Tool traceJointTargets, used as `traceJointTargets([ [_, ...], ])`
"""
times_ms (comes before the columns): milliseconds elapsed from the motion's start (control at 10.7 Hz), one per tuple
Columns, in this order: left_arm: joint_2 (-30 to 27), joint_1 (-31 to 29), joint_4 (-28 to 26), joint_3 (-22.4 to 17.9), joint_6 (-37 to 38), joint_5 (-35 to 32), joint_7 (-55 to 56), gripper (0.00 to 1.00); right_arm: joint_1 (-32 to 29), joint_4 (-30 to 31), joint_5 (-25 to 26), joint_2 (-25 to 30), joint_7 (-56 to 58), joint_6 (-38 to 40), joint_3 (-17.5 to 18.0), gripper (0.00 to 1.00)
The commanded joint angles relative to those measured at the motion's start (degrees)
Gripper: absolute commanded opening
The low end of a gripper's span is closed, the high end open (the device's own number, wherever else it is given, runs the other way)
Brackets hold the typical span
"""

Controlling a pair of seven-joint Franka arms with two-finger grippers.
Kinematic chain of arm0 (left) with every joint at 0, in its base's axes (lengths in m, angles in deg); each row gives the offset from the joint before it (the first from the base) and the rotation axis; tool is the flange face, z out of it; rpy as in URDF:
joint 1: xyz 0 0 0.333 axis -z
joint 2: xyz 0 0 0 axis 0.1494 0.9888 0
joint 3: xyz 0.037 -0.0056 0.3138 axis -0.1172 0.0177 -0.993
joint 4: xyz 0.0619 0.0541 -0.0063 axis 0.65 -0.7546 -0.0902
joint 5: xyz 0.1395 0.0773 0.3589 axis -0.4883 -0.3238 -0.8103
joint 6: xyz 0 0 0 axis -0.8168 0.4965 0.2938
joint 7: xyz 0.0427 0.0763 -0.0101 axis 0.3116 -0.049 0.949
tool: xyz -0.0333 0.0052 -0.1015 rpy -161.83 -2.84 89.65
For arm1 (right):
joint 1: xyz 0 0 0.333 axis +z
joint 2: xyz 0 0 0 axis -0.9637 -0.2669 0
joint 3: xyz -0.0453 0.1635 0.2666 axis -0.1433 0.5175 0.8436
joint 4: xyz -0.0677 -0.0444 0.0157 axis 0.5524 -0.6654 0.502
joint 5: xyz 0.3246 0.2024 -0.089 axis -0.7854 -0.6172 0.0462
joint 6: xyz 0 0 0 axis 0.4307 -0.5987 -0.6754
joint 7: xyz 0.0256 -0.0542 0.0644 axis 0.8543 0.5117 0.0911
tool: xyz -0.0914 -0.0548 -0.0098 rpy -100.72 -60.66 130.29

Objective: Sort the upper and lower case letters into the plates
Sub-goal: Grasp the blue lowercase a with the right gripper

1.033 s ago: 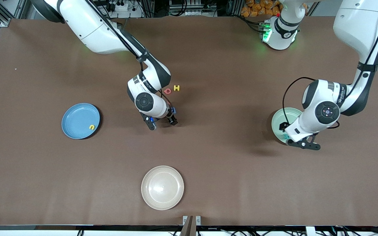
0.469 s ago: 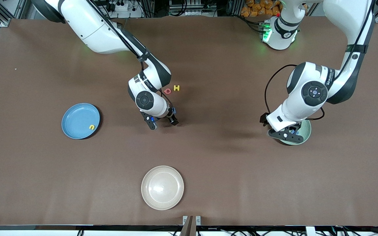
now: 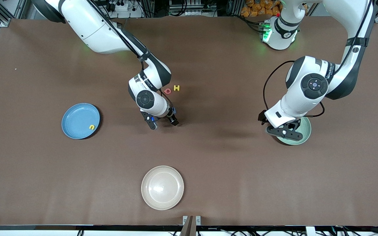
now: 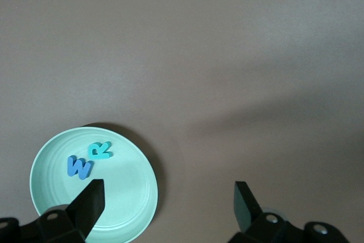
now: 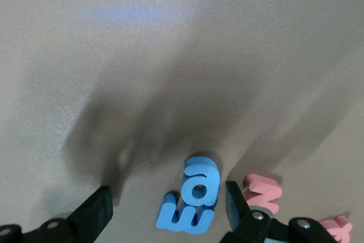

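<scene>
**Inspector:** Progress?

**Robot:** Partial. Mint plate (image 4: pixel 136 209) holds a W (image 4: pixel 78 167) and an R (image 4: pixel 100 150); blue plate (image 3: pixel 76 122) holds one yellow letter (image 3: pixel 92 127). My left gripper (image 4: pixel 169 206) hangs spread over the mint plate's rim.

**Inspector:** Remaining?

**Robot:** My right gripper (image 5: pixel 165 209), spread, straddles a blue letter (image 5: pixel 193 202) mid-table; pink letter (image 5: pixel 263 193) beside it, H (image 3: pixel 176 88) and a red letter (image 3: pixel 167 91) unsorted.

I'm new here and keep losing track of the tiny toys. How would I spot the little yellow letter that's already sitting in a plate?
Find the light blue plate toward the right arm's end of the table. The yellow letter lies inside it, close to the rim. It is the only letter in that plate, while the other yellow one, an H, lies on the bare table beside a red letter.
</scene>
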Motion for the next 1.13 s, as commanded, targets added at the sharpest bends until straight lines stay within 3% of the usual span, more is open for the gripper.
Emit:
traceJointTargets([
  [0, -0.80, 0.40, 0.07, -0.13, 1.04, 1.69, -0.06, 1.00, 0.36, 0.99, 1.48, 0.52, -1.35, 0.00, -0.06, 0.89],
  [282, -0.71, 0.58, 0.33, -0.13, 0.95, 1.69, -0.06, 1.00, 0.36, 1.34, 1.49, 0.70, -1.43, 0.00, -0.06, 0.88],
  [376, -0.71, 0.67, 0.33, -0.13, 0.95, 1.69, -0.06, 1.00, 0.36, 1.86, 1.57, 0.79, -1.61, -0.09, -0.06, 0.77],
  [563, -0.71, 0.84, 0.33, -0.13, 0.95, 1.69, -0.06, 1.00, 0.36, 2.13, 1.58, 1.05, -1.61, -0.09, -0.06, 0.67],
  [1033, -0.44, 0.93, 0.24, -0.13, 0.95, 1.69, 0.03, 1.00, 0.27, 2.83, 2.54, 1.66, -1.61, -0.09, -0.06, 0.70],
])
